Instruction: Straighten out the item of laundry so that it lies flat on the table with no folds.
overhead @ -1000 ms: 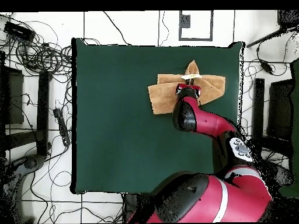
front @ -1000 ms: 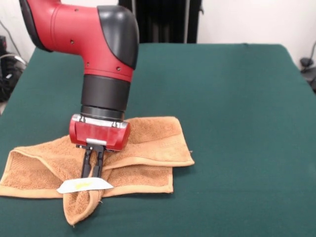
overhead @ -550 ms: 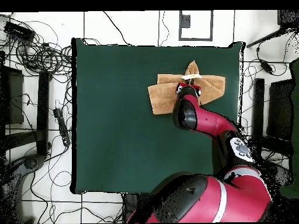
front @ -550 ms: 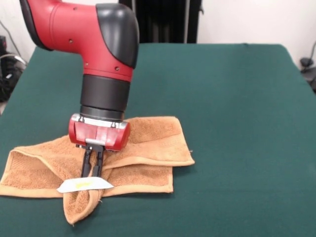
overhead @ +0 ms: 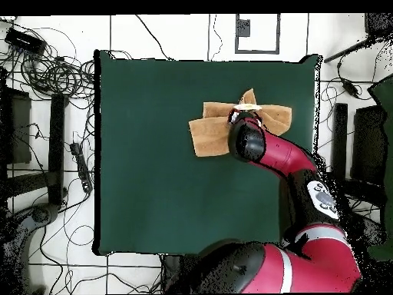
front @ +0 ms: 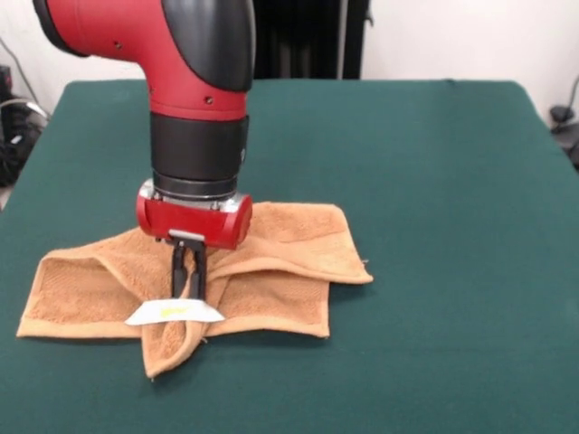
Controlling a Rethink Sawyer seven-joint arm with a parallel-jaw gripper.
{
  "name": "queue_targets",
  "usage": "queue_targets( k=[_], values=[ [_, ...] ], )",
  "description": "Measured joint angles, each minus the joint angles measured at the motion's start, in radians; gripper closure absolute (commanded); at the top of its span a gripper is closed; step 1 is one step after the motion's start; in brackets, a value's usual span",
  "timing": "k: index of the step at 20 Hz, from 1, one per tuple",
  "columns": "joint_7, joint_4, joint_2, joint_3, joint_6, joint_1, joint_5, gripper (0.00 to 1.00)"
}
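Note:
The item of laundry [front: 280, 258], an orange-tan terry towel, lies crumpled and folded over itself on the green table [front: 434, 181], with a pointed flap at the near edge and a white tag [front: 175, 312] with yellow print. My gripper [front: 187, 291] points down at a tilt, its two black fingers [front: 179, 271] close together, shut on a pinched ridge of the towel just behind the tag. In the overhead view the towel [overhead: 206, 134] lies in the far right part of the table [overhead: 153, 169], with the arm's head covering its middle.
Cables and stands lie on the floor [overhead: 46, 92] round the table. The table's green top runs on below the towel's flap in the front view.
The gripper has dragged the towel to the right and slightly away from the near edge; the whole towel shifted with it, still folded.

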State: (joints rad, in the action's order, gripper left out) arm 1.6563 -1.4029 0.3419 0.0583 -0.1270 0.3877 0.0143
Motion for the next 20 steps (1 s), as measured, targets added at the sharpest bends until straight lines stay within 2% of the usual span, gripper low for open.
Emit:
queue_targets(
  k=[3,12,20],
  values=[
    [0.000,-0.002,0.014,0.000,-0.073,0.000,-0.017,1.00],
    [0.000,-0.003,0.017,-0.003,-0.186,-0.003,-0.053,1.00],
    [0.000,-0.003,0.017,-0.010,-0.240,-0.010,-0.064,1.00]
  ],
)
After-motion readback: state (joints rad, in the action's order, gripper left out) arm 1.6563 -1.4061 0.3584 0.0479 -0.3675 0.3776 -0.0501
